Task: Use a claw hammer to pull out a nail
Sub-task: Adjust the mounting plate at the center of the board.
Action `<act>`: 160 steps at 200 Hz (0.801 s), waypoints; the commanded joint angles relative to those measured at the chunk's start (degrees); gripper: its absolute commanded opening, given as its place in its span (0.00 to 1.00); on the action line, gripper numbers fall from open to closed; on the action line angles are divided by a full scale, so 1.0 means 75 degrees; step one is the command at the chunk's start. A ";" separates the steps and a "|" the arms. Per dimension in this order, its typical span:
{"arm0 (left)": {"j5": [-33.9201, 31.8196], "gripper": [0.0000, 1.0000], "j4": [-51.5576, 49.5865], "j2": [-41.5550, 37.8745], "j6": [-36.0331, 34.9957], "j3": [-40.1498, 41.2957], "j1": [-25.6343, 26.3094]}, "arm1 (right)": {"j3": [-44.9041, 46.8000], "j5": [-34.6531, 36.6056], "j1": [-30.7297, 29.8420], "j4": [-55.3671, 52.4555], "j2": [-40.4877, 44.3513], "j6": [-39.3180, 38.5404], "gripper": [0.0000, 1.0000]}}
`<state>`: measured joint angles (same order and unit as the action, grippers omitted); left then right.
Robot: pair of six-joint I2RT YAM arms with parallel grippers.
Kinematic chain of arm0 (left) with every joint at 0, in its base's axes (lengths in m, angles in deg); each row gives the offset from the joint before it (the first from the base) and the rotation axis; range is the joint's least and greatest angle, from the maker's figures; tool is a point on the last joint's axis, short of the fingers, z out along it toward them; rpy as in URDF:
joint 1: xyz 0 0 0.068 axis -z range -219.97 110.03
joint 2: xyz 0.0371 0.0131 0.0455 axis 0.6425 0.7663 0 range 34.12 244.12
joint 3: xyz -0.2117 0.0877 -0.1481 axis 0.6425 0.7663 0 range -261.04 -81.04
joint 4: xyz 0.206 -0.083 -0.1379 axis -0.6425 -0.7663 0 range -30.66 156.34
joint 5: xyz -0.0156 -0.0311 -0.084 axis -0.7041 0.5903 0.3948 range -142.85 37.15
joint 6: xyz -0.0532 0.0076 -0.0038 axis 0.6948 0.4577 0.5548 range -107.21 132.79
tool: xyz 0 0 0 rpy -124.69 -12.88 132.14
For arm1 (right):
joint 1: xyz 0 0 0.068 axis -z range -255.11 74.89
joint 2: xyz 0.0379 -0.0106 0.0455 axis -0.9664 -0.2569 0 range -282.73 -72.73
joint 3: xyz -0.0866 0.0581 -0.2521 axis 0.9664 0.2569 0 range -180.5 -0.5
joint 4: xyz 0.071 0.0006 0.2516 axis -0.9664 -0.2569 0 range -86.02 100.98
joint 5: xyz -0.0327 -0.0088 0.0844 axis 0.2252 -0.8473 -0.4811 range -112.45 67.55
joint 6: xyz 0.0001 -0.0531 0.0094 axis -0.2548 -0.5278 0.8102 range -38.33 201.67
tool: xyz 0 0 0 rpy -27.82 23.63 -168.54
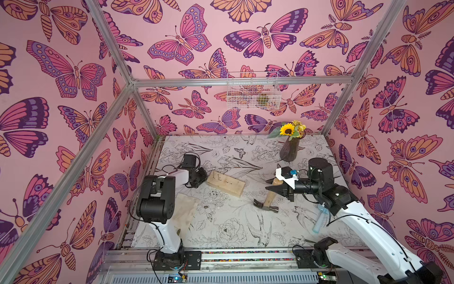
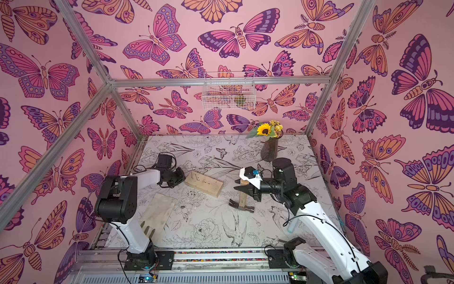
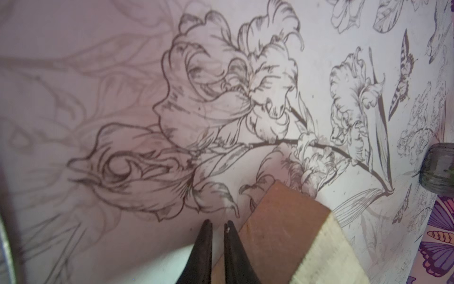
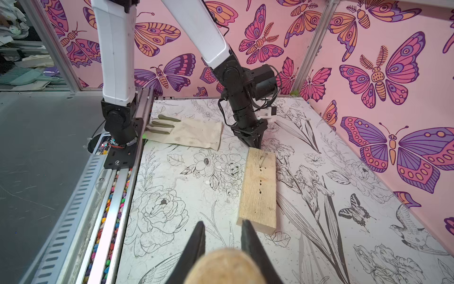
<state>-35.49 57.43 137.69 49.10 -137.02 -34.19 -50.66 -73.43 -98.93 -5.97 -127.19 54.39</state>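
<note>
Right arm: you have it reaching in high from its base, wrist level, with the right gripper (image 1: pixel 270 189) pointing sideways toward the wood block (image 1: pixel 226 183).
Right grip: it is clamped on the pale handle of the claw hammer (image 1: pixel 270 198), close to the butt end.
Claw hammer: its steel head is down on the table (image 1: pixel 233 228) and the handle slants up through the fingers. It lies well apart from the block, on the block's right.
Left arm: the elbow is high and the wrist bent down, with the left gripper (image 1: pixel 202 175) tipped toward the block's left end.
Left grip: your left wrist view shows the fingers (image 3: pixel 205 246) drawn almost together, with a thin slit between them and nothing in it, just beside the block's end face.
Top views add: the hammer's head and claw resting on the table, which neither wrist view shows.
Right wrist view adds: the handle's butt between the two fingers, a nail (image 4: pixel 263 157) leaning out of the block at the end by the left gripper, a row of holes along the block, and a glove (image 4: pixel 186 132) lying flat near the left arm's base.
</note>
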 commanded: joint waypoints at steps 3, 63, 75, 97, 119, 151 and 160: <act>0.0076 0.15 0.0227 -0.0318 -0.0002 0.0312 0.0368 | -0.0134 -0.0187 -0.0094 0.0461 0.0347 -0.0143 0.00; 0.0695 0.16 0.0527 -0.0867 0.0138 0.0767 0.0846 | 0.0006 -0.0295 -0.0128 0.0563 0.0608 0.0051 0.00; 0.0774 0.20 0.0535 -0.1126 0.0092 0.0870 0.0925 | -0.0019 -0.0359 -0.0141 0.0584 0.0533 0.0064 0.00; 0.0708 0.28 0.0557 -0.1961 -0.0055 0.1280 0.0924 | -0.0017 -0.0500 -0.0259 0.0707 0.0368 0.0046 0.00; 0.0721 0.43 0.1051 -0.2941 -0.0307 0.1918 0.0914 | 0.0003 -0.0528 -0.0406 0.0900 0.0237 0.0049 0.00; 0.1308 0.73 0.3301 -0.3987 -0.0945 0.3051 0.1542 | -0.0043 -0.0761 -0.0561 0.1477 0.0027 0.0310 0.00; 0.1374 0.76 0.4034 -0.4289 -0.1162 0.3319 0.1910 | -0.0040 -0.0867 -0.0614 0.1649 -0.0043 0.0385 0.00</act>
<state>-29.15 72.69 109.43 45.96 -116.83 -25.04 -49.41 -75.29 -102.36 -3.04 -127.28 55.59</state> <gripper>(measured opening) 0.719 0.259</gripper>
